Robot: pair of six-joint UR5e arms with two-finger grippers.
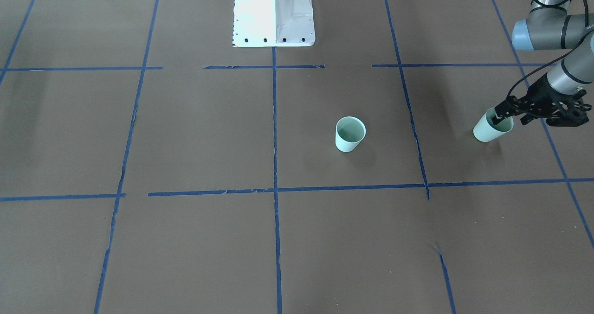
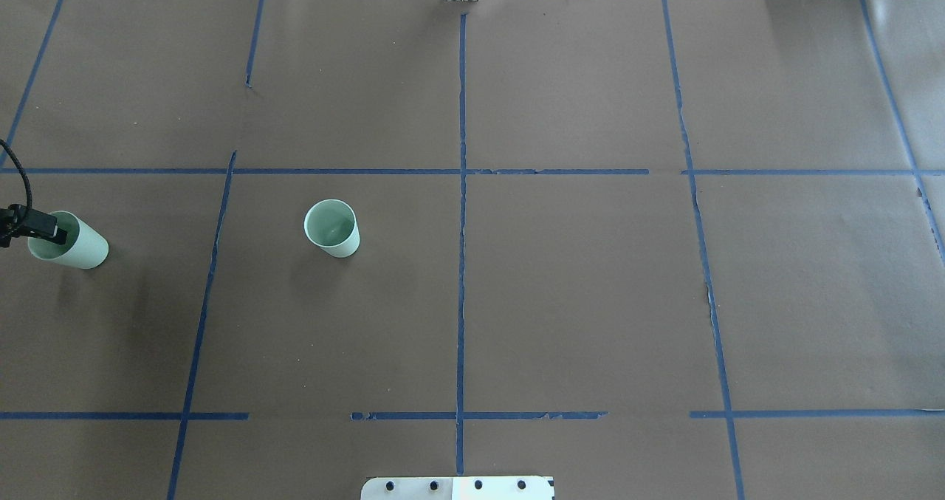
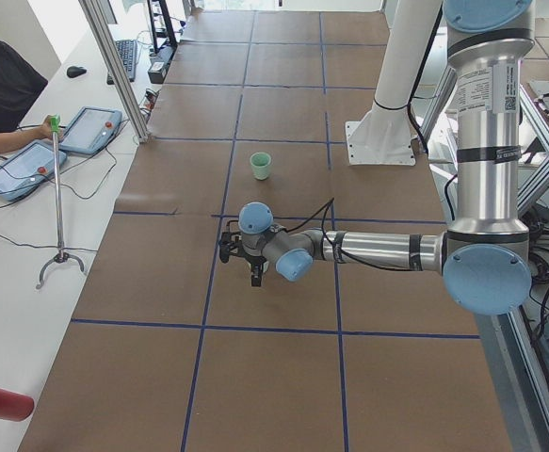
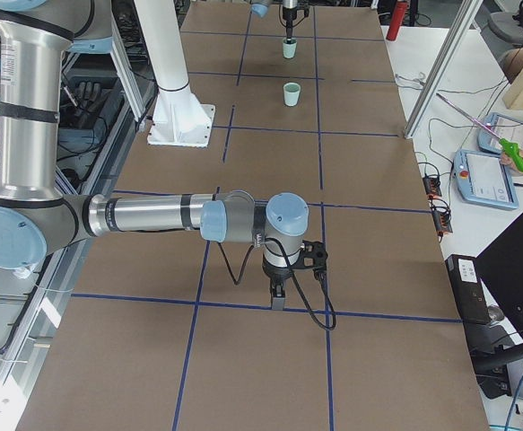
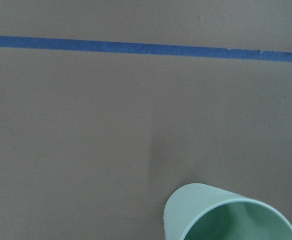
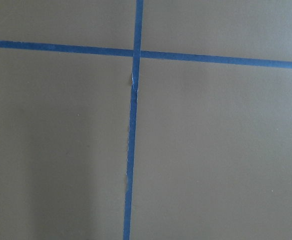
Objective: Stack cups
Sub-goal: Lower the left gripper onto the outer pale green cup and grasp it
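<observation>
The left gripper (image 1: 499, 116) has one cup's rim between its open fingers. The free cup (image 1: 350, 134) stands upright, well apart on the other cup's robot-right side.

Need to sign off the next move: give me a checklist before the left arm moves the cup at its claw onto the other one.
1. Left claw has a finger inside the outer cup rim: ok.
2. Pinch closed on that cup: not yet.
3. Free cup upright, mouth up: ok.
4. Table between the cups bare: ok.
5. Right claw far from both cups: ok.
</observation>
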